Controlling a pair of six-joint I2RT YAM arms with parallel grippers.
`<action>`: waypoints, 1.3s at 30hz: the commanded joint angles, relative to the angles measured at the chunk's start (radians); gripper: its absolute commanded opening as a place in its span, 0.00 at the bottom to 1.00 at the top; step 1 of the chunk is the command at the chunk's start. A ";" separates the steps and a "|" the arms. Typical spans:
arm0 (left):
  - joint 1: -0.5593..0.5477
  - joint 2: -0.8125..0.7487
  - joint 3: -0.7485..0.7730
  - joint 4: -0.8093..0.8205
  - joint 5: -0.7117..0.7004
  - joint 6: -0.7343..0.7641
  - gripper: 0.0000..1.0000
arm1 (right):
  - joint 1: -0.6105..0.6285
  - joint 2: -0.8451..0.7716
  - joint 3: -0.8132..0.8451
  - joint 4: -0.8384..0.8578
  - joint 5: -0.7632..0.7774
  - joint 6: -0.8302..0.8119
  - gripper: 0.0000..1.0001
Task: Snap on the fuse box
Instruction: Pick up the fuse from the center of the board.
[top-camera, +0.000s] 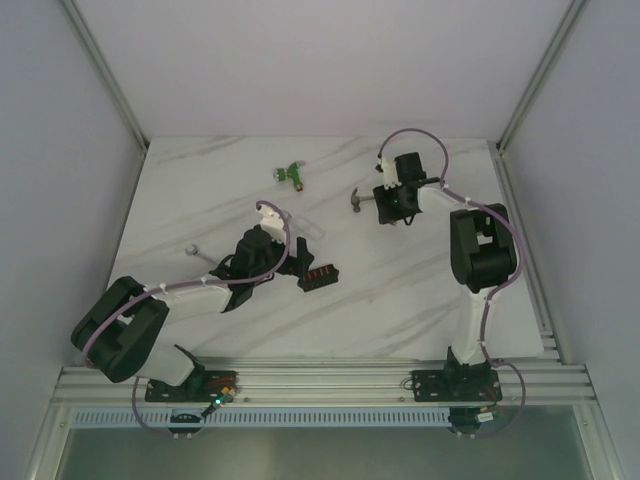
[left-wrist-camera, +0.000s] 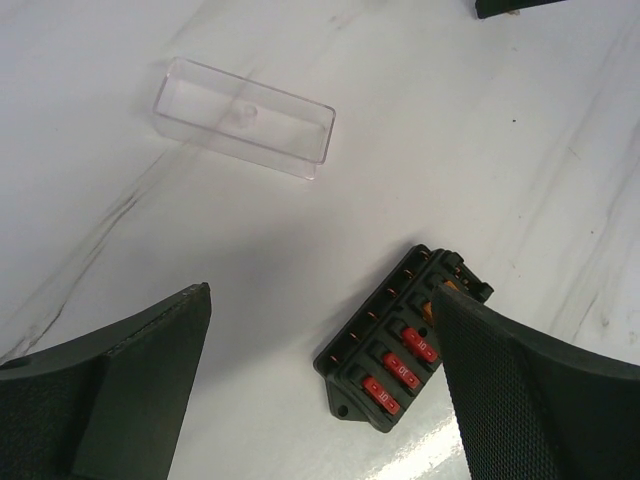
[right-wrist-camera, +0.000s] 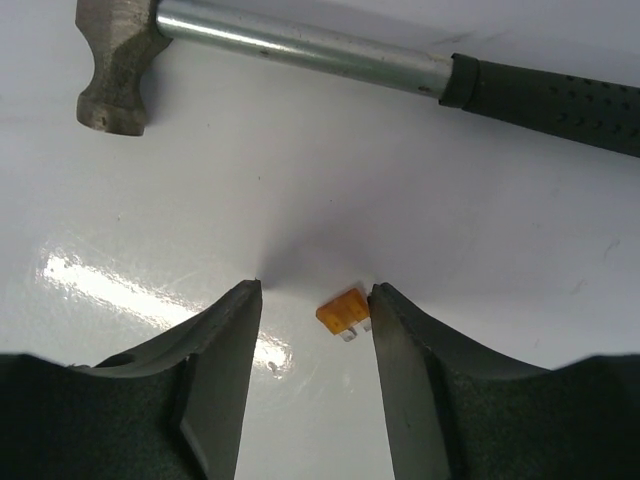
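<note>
The fuse box (left-wrist-camera: 400, 345) lies flat on the marble tabletop (top-camera: 200, 200) near the middle, a little toward the left arm. It is face up, with a row of red fuses (left-wrist-camera: 398, 374) seated along its middle. Its clear lid (left-wrist-camera: 243, 117) lies apart from it, farther out on the tabletop and not on the box (which way up it lies I can't make out). The left hand (left-wrist-camera: 318, 300) hovers over the box with its fingers spread wide, gripping nothing; one finger hides part of the box in the wrist view. Over on the right side, the right hand (right-wrist-camera: 315, 290) is down at the tabletop with its fingers parted. A loose orange fuse (right-wrist-camera: 341, 313) lies between them, close against one finger and clear of the other. A hammer (right-wrist-camera: 300, 50) lies just beyond that hand, metal head at one end, black grip at the other. A small green part (top-camera: 291, 174) sits well back on the tabletop
</note>
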 joint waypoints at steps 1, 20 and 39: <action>0.009 -0.016 0.006 -0.005 0.009 -0.024 1.00 | -0.006 -0.006 0.000 -0.060 -0.033 -0.018 0.52; 0.012 0.013 0.034 -0.026 0.039 -0.032 0.99 | 0.019 -0.072 -0.075 -0.054 0.109 0.133 0.50; 0.023 0.020 0.038 -0.043 0.036 -0.056 1.00 | 0.075 0.044 0.036 -0.126 0.291 0.290 0.44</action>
